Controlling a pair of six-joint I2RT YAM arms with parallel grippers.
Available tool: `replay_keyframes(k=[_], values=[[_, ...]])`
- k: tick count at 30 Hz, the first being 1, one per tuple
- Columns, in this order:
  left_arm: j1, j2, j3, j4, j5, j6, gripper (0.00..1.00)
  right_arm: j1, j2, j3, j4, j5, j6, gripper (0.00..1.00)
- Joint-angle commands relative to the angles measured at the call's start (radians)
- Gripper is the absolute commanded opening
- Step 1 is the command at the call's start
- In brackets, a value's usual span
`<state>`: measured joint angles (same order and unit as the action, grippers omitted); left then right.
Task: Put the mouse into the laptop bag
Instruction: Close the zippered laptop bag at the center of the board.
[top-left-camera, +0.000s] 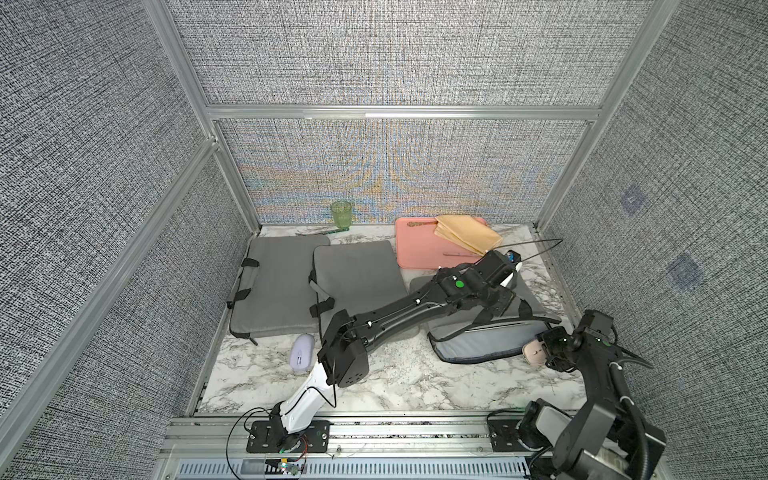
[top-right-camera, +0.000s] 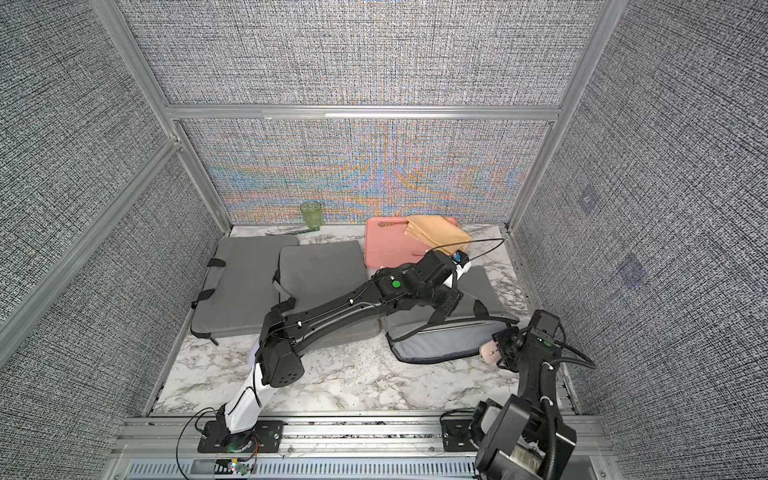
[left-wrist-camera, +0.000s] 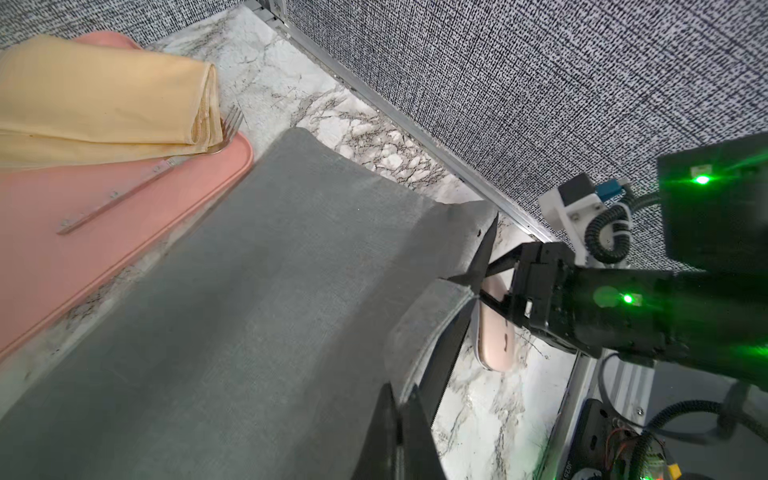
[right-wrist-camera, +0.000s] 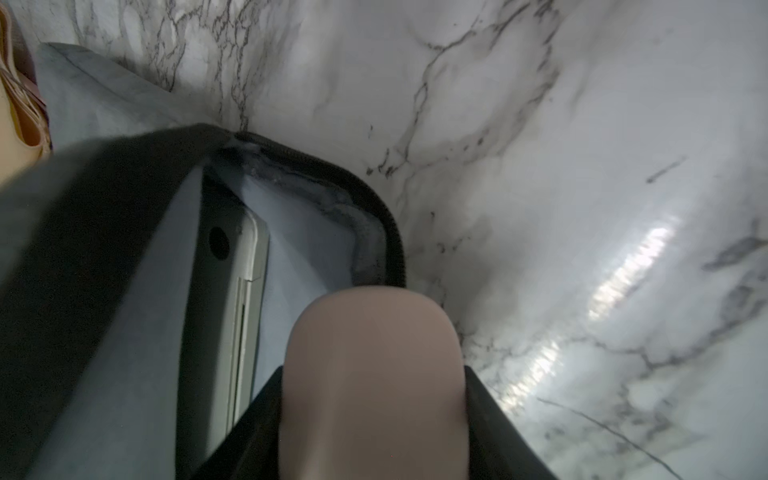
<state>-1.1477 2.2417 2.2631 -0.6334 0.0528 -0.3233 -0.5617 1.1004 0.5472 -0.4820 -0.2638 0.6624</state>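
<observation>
The marble table (top-left-camera: 395, 374) holds three grey bags: a left bag (top-left-camera: 274, 286), a middle bag (top-left-camera: 357, 274) just beside it, and an open bag (top-left-camera: 478, 336). A pink tray (top-left-camera: 419, 249) and a green cup (top-left-camera: 341, 215) sit at the back. A purple mouse (top-left-camera: 302, 353) lies nearer the front. A thin thing (top-left-camera: 311, 232) by the cup may be a fork.
</observation>
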Motion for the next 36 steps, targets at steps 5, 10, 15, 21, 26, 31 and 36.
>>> replay_keyframes(k=[5,10,15,21,26,31,36], values=[[0.009,0.011,0.023,0.048,0.040,-0.036,0.00,0.123,0.041,0.047,0.117,0.018,0.069,0.49],[0.011,0.014,0.021,0.048,0.049,-0.038,0.00,0.159,0.090,0.100,0.098,0.117,0.092,0.55],[0.016,0.009,0.003,0.064,0.071,-0.041,0.00,0.159,0.156,0.146,0.096,0.168,0.081,0.60],[0.025,0.013,-0.003,0.083,0.106,-0.051,0.00,0.159,0.185,0.137,0.171,0.130,0.098,0.81],[0.030,0.012,0.000,0.086,0.114,-0.056,0.00,0.158,0.178,0.111,0.280,0.000,0.092,0.84],[0.034,0.018,-0.001,0.091,0.122,-0.061,0.00,0.145,0.076,0.036,0.341,-0.037,0.113,0.81],[0.040,0.022,-0.003,0.091,0.127,-0.068,0.00,0.052,-0.027,-0.043,0.360,-0.153,0.148,0.79]])
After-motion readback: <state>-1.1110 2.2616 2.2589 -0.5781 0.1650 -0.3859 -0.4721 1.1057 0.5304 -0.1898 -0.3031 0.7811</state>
